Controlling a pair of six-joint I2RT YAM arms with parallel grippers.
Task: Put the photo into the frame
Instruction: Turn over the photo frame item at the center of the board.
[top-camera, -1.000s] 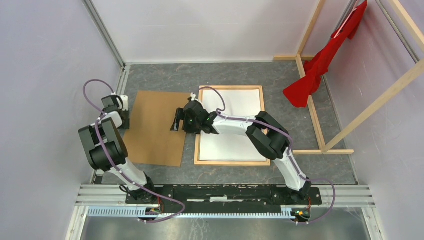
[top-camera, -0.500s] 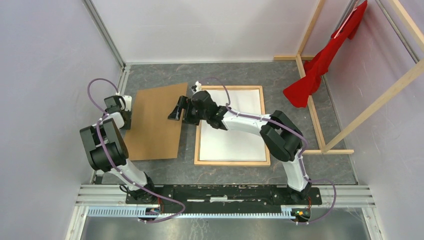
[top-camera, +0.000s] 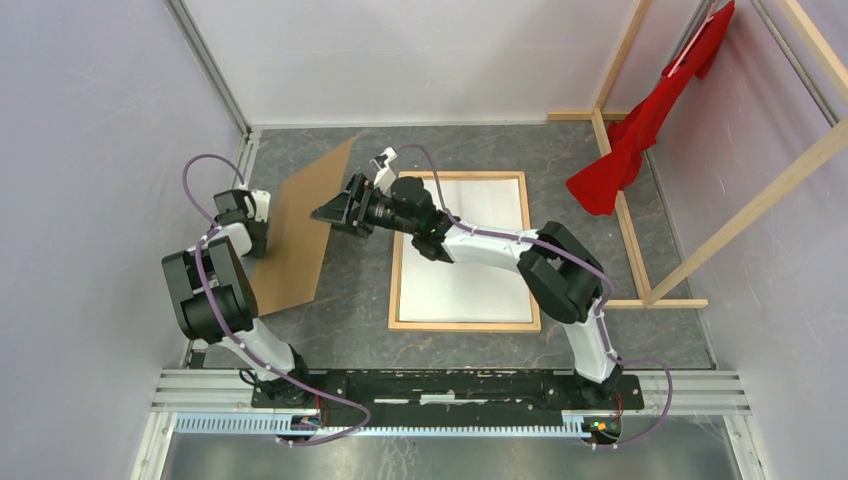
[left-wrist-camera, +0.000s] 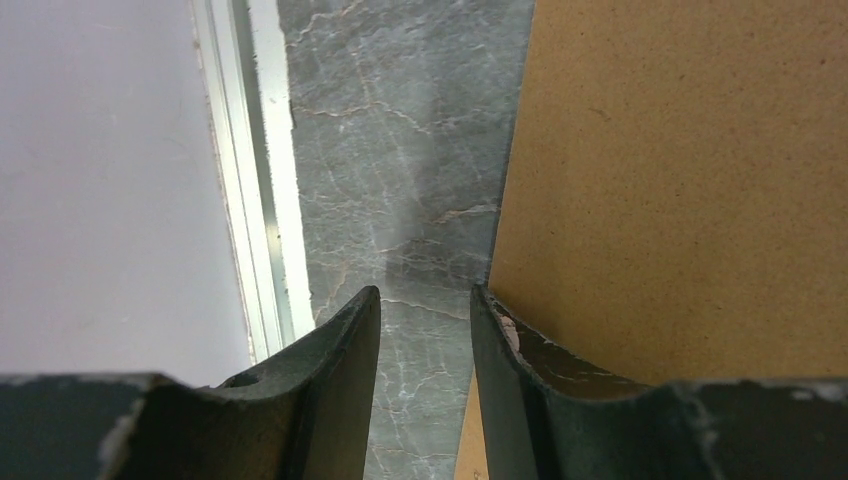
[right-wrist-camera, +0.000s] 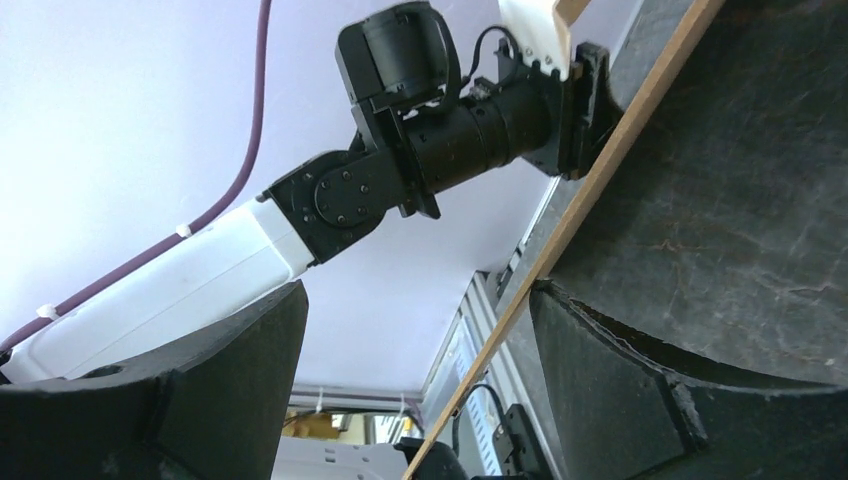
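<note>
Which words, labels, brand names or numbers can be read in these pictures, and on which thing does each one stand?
No text can be read in any of the three views.
The brown backing board, the white back of the photo, the frame and the red cloth are all plain, with no print or sign on them.

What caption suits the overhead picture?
The open right gripper is at the edge of a brown board tilted up beside the wooden frame, photo inside, white side up.
</note>
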